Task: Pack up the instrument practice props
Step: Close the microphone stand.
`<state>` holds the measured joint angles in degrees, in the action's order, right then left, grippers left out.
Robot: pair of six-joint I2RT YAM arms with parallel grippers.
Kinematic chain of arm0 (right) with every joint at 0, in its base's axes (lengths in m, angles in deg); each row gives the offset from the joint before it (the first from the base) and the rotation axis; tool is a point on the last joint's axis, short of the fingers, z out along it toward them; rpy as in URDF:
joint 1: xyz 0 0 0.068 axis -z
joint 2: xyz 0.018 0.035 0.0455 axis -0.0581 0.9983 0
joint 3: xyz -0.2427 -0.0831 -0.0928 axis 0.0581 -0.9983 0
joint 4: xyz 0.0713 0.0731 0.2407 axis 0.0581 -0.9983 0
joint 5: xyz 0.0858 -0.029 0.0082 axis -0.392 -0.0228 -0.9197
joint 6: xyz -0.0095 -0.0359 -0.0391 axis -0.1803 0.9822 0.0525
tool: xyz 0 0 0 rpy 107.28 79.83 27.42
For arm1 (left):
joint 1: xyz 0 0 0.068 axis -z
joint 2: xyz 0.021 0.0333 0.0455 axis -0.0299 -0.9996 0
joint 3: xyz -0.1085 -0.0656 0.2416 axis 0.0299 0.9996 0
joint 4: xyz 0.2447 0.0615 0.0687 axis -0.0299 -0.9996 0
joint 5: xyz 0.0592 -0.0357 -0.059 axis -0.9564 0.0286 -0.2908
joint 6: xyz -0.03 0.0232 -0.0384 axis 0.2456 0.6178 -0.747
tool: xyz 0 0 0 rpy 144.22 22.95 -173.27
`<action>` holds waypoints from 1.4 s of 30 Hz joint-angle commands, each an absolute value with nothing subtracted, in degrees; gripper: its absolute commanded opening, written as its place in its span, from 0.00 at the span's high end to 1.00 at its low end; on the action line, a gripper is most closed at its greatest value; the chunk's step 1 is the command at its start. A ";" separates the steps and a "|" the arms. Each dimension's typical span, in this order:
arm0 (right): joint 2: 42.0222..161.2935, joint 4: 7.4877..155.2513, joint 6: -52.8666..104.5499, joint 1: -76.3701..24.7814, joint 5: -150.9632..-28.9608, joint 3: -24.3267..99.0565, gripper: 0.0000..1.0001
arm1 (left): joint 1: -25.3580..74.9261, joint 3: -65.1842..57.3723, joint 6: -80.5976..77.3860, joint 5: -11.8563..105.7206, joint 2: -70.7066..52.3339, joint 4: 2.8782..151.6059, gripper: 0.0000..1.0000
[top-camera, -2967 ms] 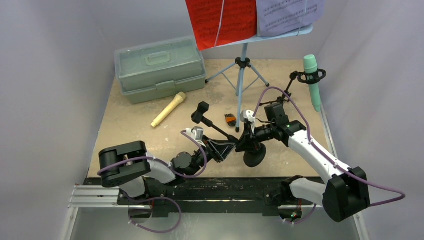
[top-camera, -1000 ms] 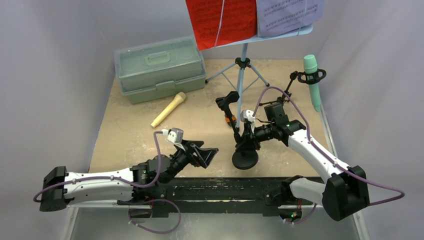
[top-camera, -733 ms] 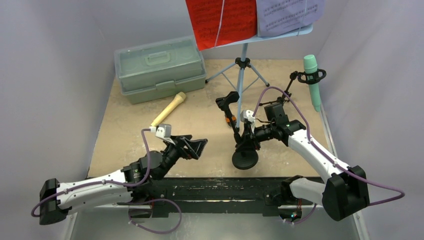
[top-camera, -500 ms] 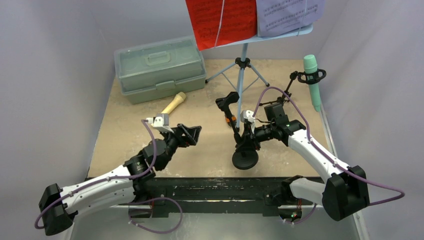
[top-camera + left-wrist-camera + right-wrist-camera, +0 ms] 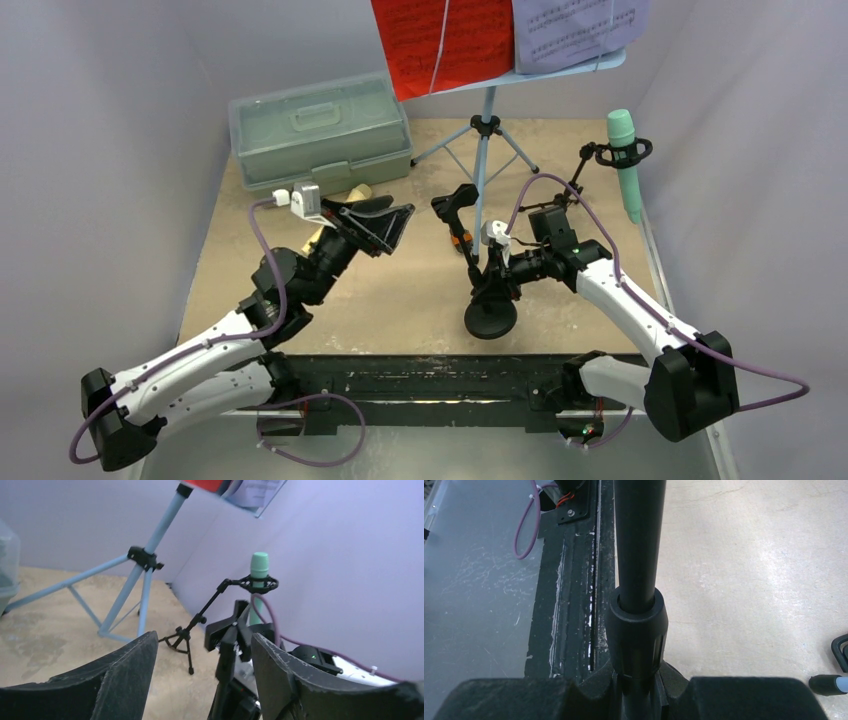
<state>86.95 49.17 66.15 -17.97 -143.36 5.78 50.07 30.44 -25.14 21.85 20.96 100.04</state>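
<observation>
Top external: two arms work over a tan tabletop (image 5: 400,300), and by the look of it nothing is packed yet.
Case (image 5: 320,135): at the far left corner with its lid down.
Right gripper (image 5: 497,272): closed tight on the pole of the round-base holder (image 5: 491,320), just below its collar. I'd guess the low grip keeps the heavy base from swinging.
Round-base holder: upright by the middle of the near edge. I cannot tell whether the base is touching the tabletop.
Left gripper (image 5: 392,222): jaws wide apart with nothing between them, hanging above the tan mic (image 5: 358,191) and pointed toward the holder.
Tan mic: lying just in front of the case, mostly hidden under the left arm.
Teal mic (image 5: 626,165): standing in the ring of the tripod holder (image 5: 590,160) by the right edge.
Rack (image 5: 484,150): at the far edge, carrying the red sheet (image 5: 440,40) and purple sheet (image 5: 575,30).
Next need: probably the lid, and the left gripper is free for that.
</observation>
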 commanded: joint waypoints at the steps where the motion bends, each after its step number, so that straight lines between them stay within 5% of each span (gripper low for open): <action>1: 86.27 49.97 66.91 -17.81 -146.50 7.97 1.00 | 49.86 23.84 -22.63 27.28 16.42 104.64 0.37; 15: 86.49 49.80 67.15 -17.77 -146.30 8.01 1.00 | 49.79 14.97 -23.13 44.83 3.15 92.84 0.84; 27: 86.67 49.83 67.22 -17.80 -146.04 8.10 1.00 | 50.44 27.16 -30.36 52.80 1.62 94.03 0.89; 34: 86.85 49.75 67.29 -17.83 -146.21 8.12 1.00 | 50.49 31.75 -33.45 52.33 1.72 100.93 0.86; 42: 86.45 49.45 67.46 -17.73 -146.89 8.22 1.00 | 50.50 41.37 -31.46 46.94 14.97 106.98 0.30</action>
